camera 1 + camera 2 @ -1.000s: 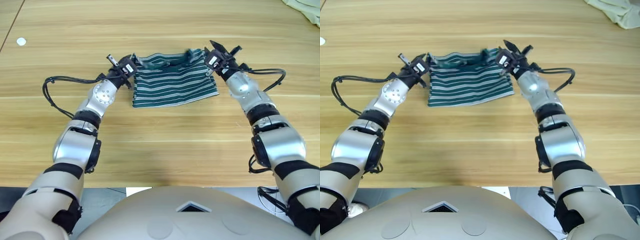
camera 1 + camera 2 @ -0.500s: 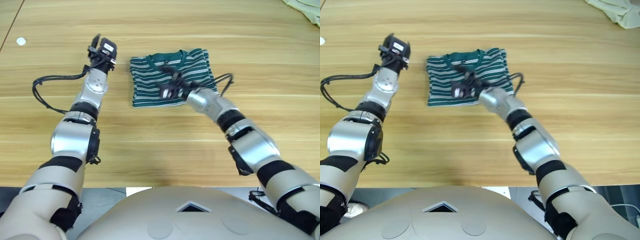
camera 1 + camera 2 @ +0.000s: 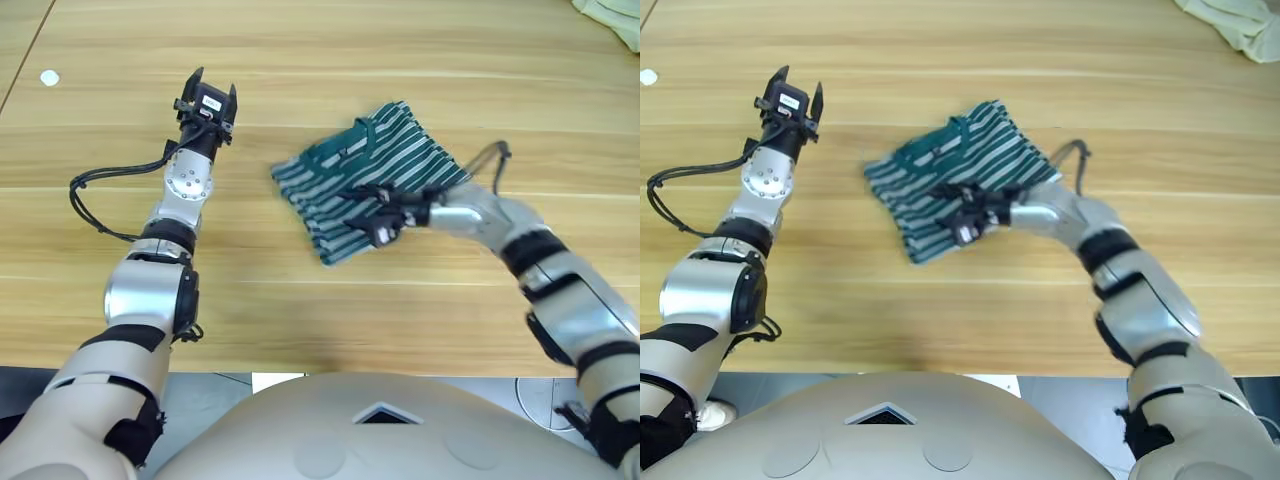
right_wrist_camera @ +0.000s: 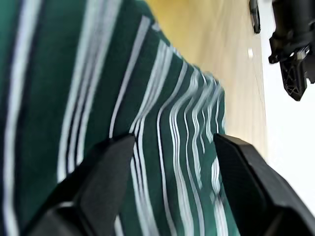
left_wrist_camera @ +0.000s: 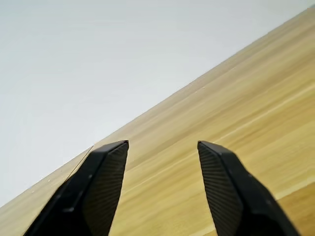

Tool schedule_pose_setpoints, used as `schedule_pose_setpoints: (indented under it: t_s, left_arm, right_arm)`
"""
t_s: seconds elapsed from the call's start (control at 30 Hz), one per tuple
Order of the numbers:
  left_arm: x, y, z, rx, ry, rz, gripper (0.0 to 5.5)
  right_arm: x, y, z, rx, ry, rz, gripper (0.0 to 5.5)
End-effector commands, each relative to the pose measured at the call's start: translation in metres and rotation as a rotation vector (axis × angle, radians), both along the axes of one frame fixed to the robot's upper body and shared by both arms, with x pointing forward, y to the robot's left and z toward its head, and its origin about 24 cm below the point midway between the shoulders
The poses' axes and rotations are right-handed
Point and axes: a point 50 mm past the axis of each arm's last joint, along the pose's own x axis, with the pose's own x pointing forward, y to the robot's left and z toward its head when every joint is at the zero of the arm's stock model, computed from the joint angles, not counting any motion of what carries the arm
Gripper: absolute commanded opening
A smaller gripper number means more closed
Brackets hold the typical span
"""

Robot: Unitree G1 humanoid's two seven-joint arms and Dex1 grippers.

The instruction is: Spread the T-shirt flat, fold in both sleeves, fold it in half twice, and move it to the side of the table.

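Though the left gripper (image 3: 213, 82) bears a label (image 3: 211, 101), it is illegible.

The right claw (image 4: 174, 142) is held with its fingers (image 4: 98, 182) spread wide. The striped shirt (image 4: 74, 73) is seen between and under them. Beyond the claw the table (image 4: 206, 34) is seen, and farther off the left claw (image 4: 293, 44).

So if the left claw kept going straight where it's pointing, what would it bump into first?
Probably nothing. The open left gripper points away from the robot along the table; its wrist view shows plain wood ahead up to the far edge. The T-shirt lies off to its side.
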Motion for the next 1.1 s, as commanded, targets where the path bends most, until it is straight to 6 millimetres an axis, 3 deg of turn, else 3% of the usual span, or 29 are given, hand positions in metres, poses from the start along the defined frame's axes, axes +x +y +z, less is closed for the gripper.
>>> schedule_pose_setpoints:
  t_s: [0.03,0.13,0.2,0.3,0.4,0.5,0.6,0.67,0.73,0.8,0.93,1.1]
  left_arm:
    - [0.004,-0.012,0.012,0.166,-0.027,-0.149,2.61]
    - [0.005,-0.028,0.014,0.246,-0.048,-0.242,2.61]
    - [0.004,-0.044,0.012,0.287,-0.054,-0.323,2.61]
    - [-0.007,-0.072,0.006,0.330,-0.072,-0.517,2.61]
    - [-0.020,-0.101,0.002,0.346,-0.090,-0.726,2.61]
    - [-0.032,-0.129,-0.002,0.322,-0.079,-0.897,2.61]
    - [-0.056,-0.161,-0.023,0.380,0.000,-1.102,2.61]
    - [-0.061,-0.168,-0.038,0.488,0.044,-1.122,2.61]
    - [-0.057,-0.159,-0.053,0.671,0.061,-1.044,2.61]
    - [-0.051,-0.134,-0.063,0.774,0.086,-0.934,2.61]
    - [-0.061,-0.082,-0.077,0.795,0.135,-0.855,2.61]
    - [-0.090,-0.053,-0.085,0.712,0.141,-0.883,2.61]
  right_arm:
    - [-0.059,-0.090,0.001,-0.197,0.127,-0.206,2.98]
    - [-0.042,-0.101,0.024,-0.117,0.025,-0.369,2.98]
    - [-0.031,-0.082,0.038,0.056,-0.029,-0.384,2.98]
    - [-0.015,-0.052,0.071,0.465,-0.084,-0.405,2.98]
    - [-0.001,-0.054,0.092,0.778,-0.082,-0.519,2.98]
    - [0.010,-0.059,0.099,0.906,-0.073,-0.594,2.98]
    - [0.022,-0.067,0.103,0.922,-0.120,-0.690,2.98]
    - [0.027,-0.070,0.103,0.912,-0.137,-0.737,2.98]
    - [0.030,-0.071,0.100,0.885,-0.140,-0.763,2.98]
    - [0.030,-0.071,0.094,0.848,-0.135,-0.782,2.98]
    - [0.030,-0.073,0.082,0.778,-0.115,-0.805,2.98]
    - [0.030,-0.071,0.073,0.708,-0.101,-0.803,2.98]
